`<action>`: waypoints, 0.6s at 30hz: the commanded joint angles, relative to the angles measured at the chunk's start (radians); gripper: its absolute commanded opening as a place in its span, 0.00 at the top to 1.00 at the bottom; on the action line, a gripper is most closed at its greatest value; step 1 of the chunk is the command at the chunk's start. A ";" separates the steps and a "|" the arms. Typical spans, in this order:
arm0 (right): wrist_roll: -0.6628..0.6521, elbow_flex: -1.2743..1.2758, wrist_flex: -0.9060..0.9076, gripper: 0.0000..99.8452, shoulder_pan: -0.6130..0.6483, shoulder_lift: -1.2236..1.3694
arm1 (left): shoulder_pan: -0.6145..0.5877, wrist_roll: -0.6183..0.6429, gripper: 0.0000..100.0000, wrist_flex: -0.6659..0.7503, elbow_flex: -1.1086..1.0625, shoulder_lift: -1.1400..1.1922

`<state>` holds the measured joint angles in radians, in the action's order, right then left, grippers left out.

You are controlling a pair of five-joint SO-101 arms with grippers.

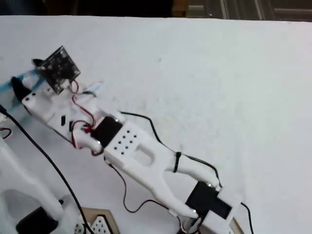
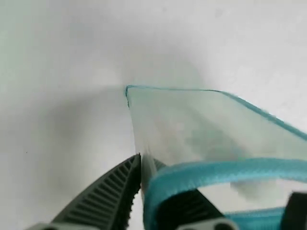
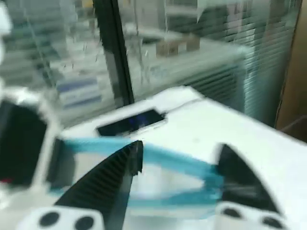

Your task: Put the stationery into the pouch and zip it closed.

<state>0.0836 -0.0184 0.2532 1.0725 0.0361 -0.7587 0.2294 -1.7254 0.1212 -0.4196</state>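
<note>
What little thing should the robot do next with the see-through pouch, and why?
Probably close the right gripper on the blue rim. Its fingers stand apart with the rim running across between them, while the left gripper pinches the clear pouch by its edge. Two grips might let the mouth be pulled open.

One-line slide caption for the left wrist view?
Left end effector grips a clear, blue-trimmed plastic pouch, white table behind.
</note>
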 commanded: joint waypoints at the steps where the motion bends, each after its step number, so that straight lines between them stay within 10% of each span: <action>1: 0.026 -0.063 0.047 0.56 0.005 -0.090 | 0.002 0.009 0.98 0.032 0.009 -0.028; 8: 0.238 -0.238 0.206 0.76 -0.183 -0.101 | -0.065 0.009 0.98 0.034 0.006 -0.033; 18: 0.468 -0.592 0.644 0.76 -0.297 0.335 | -0.068 0.009 0.98 0.032 0.011 -0.033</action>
<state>0.5271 -0.4726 0.7979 0.7733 0.2447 -0.8201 0.2294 -1.7146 0.1212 -0.4181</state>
